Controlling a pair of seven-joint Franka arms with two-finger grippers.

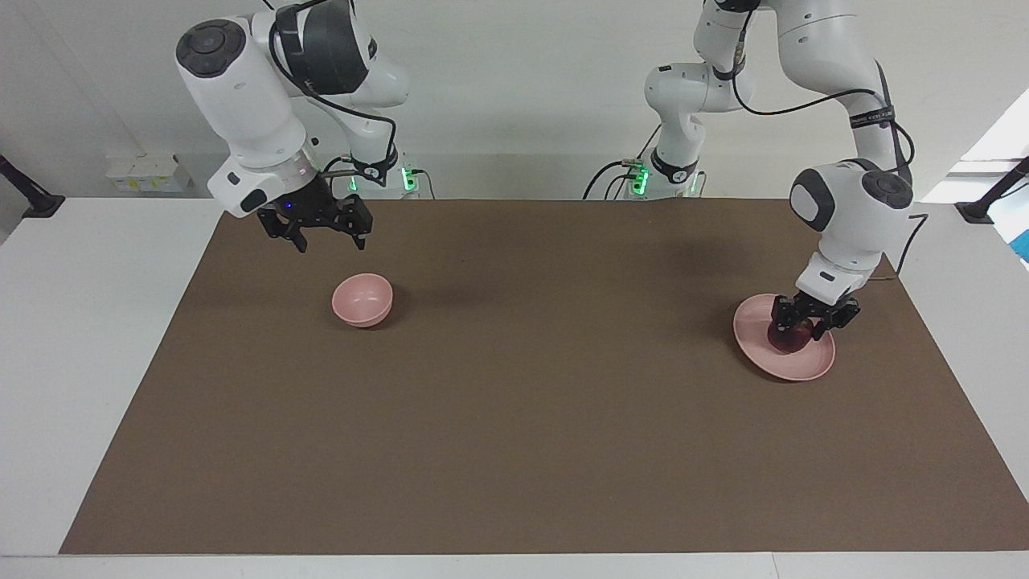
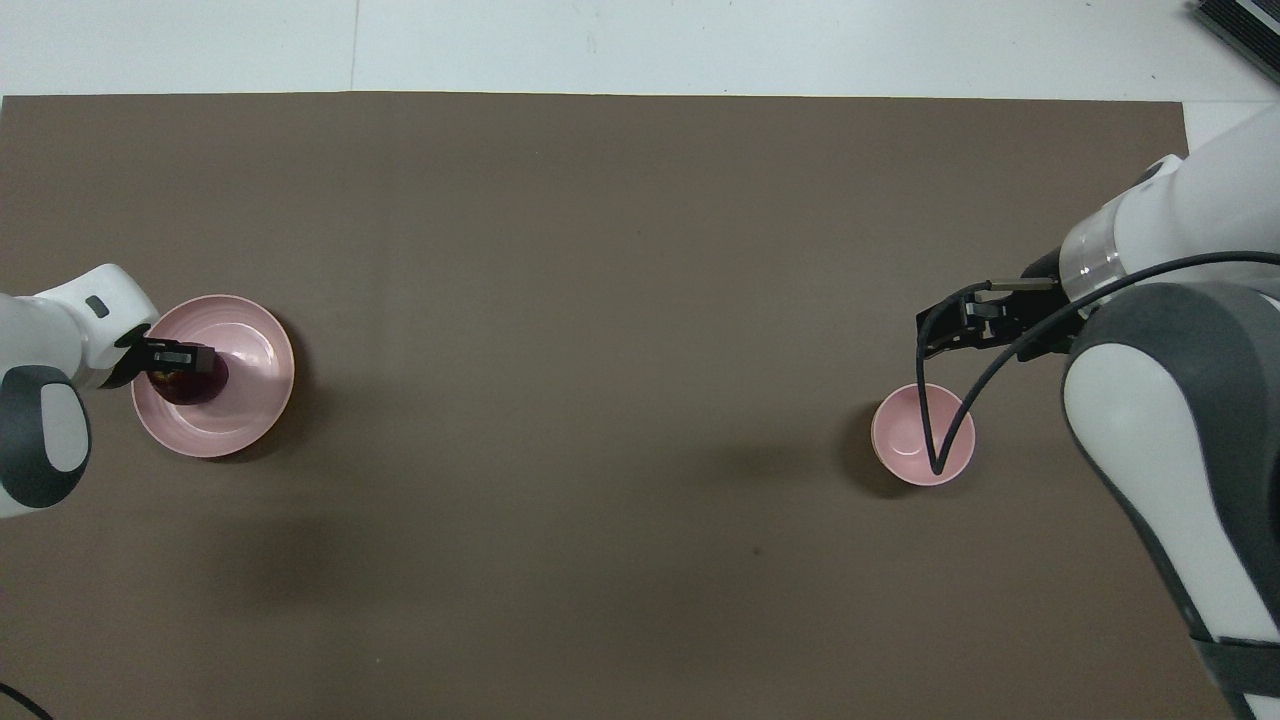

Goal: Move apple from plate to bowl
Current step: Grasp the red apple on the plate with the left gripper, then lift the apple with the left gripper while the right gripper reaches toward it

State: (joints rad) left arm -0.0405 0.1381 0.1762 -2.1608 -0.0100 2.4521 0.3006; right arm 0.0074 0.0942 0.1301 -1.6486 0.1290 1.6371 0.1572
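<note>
Brown mat [image 1: 530,418] is bare between plate [image 1: 796,366] and bowl [image 1: 362,299], so that lane is open. Left gripper [image 1: 810,322] sits down on the plate around the apple [image 1: 788,338]. Right gripper [image 1: 321,233] hangs high above the table, on the bowl's side away from the robot bases; bowl mouth unobstructed.

- You are looking at a robotics lab, not a home or kitchen.
- 2 white robot arms [image 1: 265,121] stand bolted at the edge of a white table [image 1: 96,322], with cables running to their bases.
- A plain brown mat [image 1: 514,418] covers the work surface like a test area.
- Bare white walls and black camera stands [image 1: 28,197] at the table's ends complete the setup.
</note>
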